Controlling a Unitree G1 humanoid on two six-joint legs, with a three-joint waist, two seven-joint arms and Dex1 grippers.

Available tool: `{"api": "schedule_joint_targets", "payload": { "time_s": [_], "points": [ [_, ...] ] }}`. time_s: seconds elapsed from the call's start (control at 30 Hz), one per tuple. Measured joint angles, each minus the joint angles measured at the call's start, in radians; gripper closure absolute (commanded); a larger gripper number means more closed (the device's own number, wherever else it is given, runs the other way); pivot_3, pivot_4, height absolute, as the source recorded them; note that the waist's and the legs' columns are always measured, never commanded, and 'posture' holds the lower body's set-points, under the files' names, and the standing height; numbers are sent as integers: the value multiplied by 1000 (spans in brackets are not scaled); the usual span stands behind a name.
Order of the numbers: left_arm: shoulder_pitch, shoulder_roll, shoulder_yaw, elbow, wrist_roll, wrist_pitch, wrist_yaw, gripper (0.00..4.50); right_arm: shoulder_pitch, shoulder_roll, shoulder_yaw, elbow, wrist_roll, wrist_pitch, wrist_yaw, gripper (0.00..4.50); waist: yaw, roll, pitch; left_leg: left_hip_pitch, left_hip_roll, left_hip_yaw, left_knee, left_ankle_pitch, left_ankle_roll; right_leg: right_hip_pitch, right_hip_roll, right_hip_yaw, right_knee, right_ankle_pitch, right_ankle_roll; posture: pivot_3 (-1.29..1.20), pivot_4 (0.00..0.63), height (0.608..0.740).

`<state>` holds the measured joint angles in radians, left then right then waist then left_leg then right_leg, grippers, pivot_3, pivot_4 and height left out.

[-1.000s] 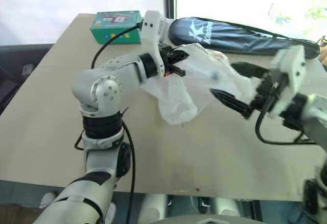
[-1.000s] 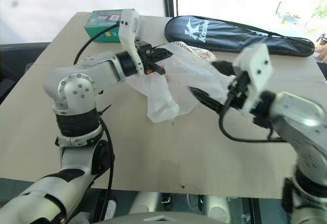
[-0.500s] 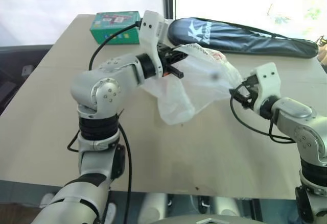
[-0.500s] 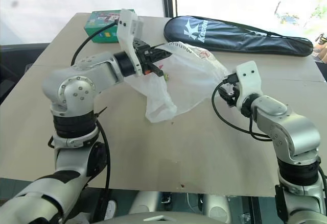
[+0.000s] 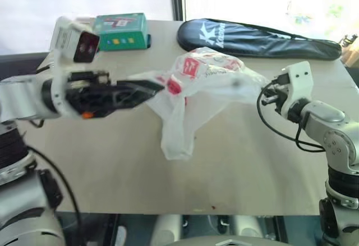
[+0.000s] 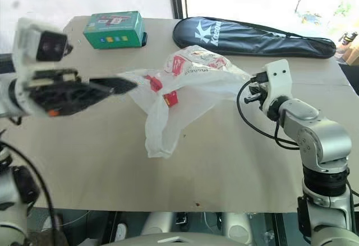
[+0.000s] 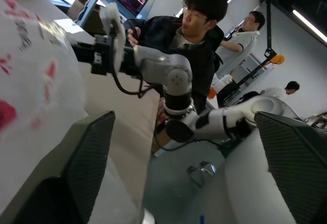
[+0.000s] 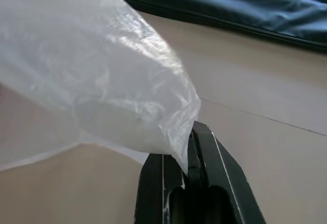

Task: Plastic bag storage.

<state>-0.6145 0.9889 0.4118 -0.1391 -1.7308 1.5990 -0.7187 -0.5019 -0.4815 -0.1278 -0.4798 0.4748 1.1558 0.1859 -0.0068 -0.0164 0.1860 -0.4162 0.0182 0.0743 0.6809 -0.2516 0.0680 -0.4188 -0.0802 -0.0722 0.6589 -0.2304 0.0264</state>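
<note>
Bag (image 5: 193, 92): thin, light, floppy film, slippery. Right gripper (image 8: 190, 164) pinched closed on its corner; left gripper (image 5: 140, 92) spread, empty, beside its other end. Judgement: grab bunched edges or handles.

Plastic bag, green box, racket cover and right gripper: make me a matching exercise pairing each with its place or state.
Things:
1. plastic bag
2. green box
3. racket cover
4. right gripper

Places or states:
A. lies long and dark along the far edge of the table, on the robot's right
B. shut on a corner of thin plastic
C. stands at the far left of the table
D. stretched out above the middle of the table, its loose end hanging down

Pairs: 1-D, 2-C, 3-A, 4-B
</note>
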Motion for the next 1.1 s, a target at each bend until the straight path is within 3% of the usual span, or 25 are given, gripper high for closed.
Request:
{"api": "schedule_joint_targets", "payload": {
  "time_s": [0.1,0.23,0.6,0.7,0.8,0.9,1.03,1.1],
  "points": [
    [118,39,-41,-67,-41,-24,18,102,-2,8,6,0,0,-2,3,4500,3,0,0,0,-1,0,0,0,0,1,-5,-1,0,0,0,0,150,740],
    [220,34,-88,-214,16,-112,88,102,-3,16,7,-3,1,7,3,4500,3,0,0,0,-1,-1,0,0,0,1,-5,-1,0,0,0,0,150,740],
    [92,-143,-367,-218,13,-322,416,102,-5,38,10,-70,11,72,-9,4500,10,0,0,0,-2,0,0,0,0,1,0,0,0,0,0,0,150,740],
    [67,-269,-465,-102,-99,-399,587,102,-6,41,10,-74,10,93,-17,4500,18,0,0,0,-1,-1,0,0,0,2,-1,0,0,0,0,0,150,740],
    [74,-381,-518,-34,-192,-467,742,932,-8,42,11,-83,10,106,-18,4500,19,0,0,0,-2,-1,0,0,1,1,-5,0,-1,0,0,0,150,740],
    [86,-477,-508,-22,-211,-506,834,2156,-18,41,11,-88,10,111,-17,4500,19,0,0,0,-2,0,0,0,1,1,-2,0,-1,0,0,0,150,740],
    [129,-611,-438,-22,-217,-540,933,4167,-25,41,11,-87,9,111,-14,4500,19,0,0,0,-1,0,0,0,1,2,1,0,-1,0,0,0,150,740],
    [136,-664,-404,-22,-217,-551,972,4348,-25,41,13,-85,9,109,-9,4500,20,-1,0,0,-1,0,0,0,1,2,1,0,-1,0,0,0,150,740]
  ]
}}
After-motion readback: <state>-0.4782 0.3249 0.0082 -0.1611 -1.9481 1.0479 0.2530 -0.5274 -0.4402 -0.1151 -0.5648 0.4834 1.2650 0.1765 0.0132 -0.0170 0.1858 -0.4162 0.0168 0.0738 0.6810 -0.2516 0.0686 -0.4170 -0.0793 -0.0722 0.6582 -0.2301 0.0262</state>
